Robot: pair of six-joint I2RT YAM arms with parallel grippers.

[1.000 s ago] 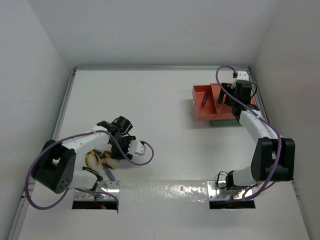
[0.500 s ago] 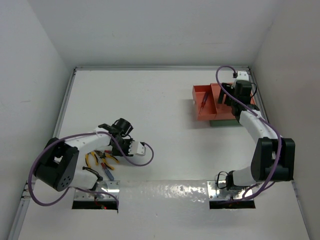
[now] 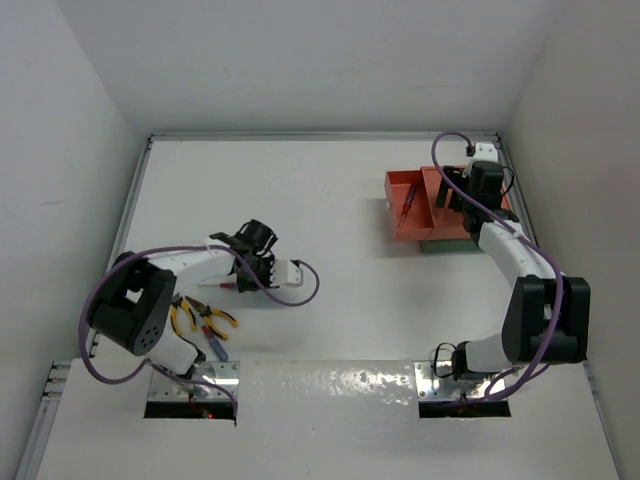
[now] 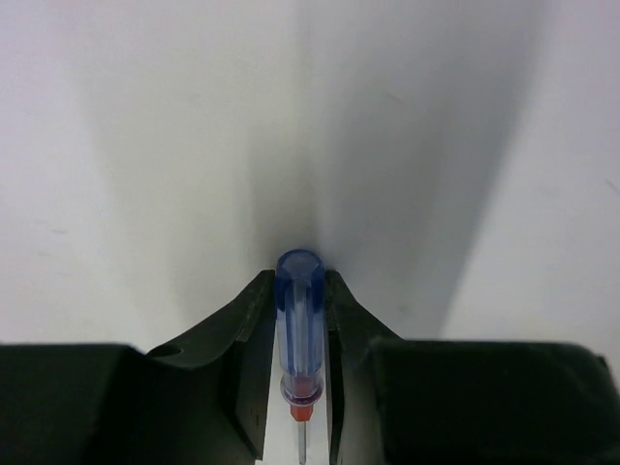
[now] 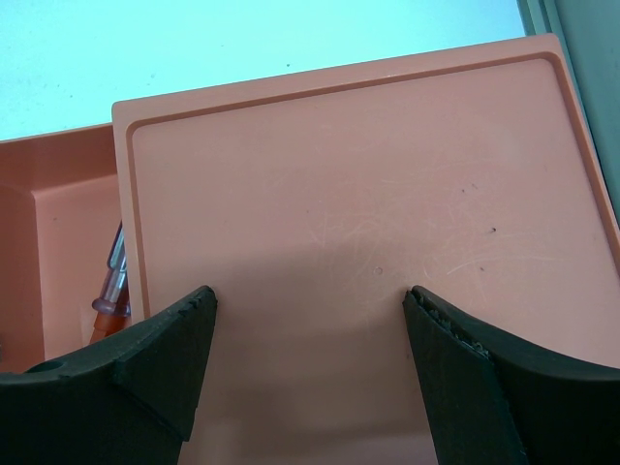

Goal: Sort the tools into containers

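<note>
Left gripper (image 4: 298, 283): pinches the screwdriver (image 4: 298, 334) by its blue handle, ready for you to carry.
Right gripper (image 5: 310, 300): spread, empty, above the tray (image 5: 387, 165).
Pliers (image 3: 205, 318): unsorted, near your left arm (image 3: 185, 263).

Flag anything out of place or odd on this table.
Nothing looks spilled or damaged. One oddity: the orange tray sits on top of the green tray, leaving only a green strip showing at its near edge, so little could go in it.
</note>
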